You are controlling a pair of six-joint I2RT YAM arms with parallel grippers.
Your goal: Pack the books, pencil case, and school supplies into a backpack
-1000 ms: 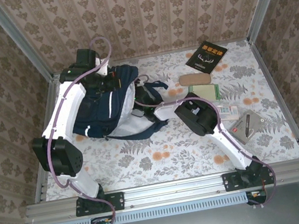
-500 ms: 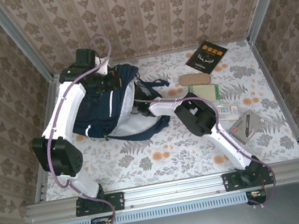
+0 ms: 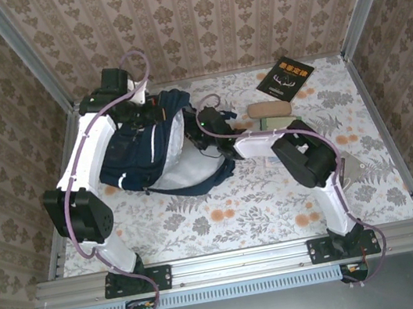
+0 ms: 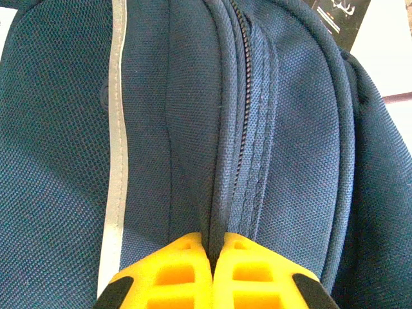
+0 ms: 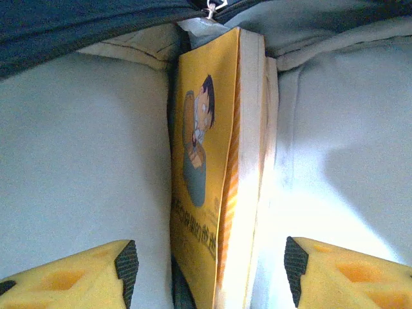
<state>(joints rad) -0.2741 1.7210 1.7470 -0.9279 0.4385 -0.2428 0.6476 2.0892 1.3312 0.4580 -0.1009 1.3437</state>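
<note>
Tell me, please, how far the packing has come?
Done: the yellow book stands inside the backpack. In hand: the left gripper pinches the backpack fabric; the right gripper is open around the book. Left: the black book, tan case and green box lie outside.

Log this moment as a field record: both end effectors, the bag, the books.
left end effector: shut, pinching the navy-blue fabric backpack beside its zipper
right end effector: open, fingers either side of the yellow-orange paperback book
yellow-orange paperback book: inside the backpack, between pale lining
black paperback book with orange lettering: on the table, at the back, right of centre
tan oval case: on the table, near the black book
</note>
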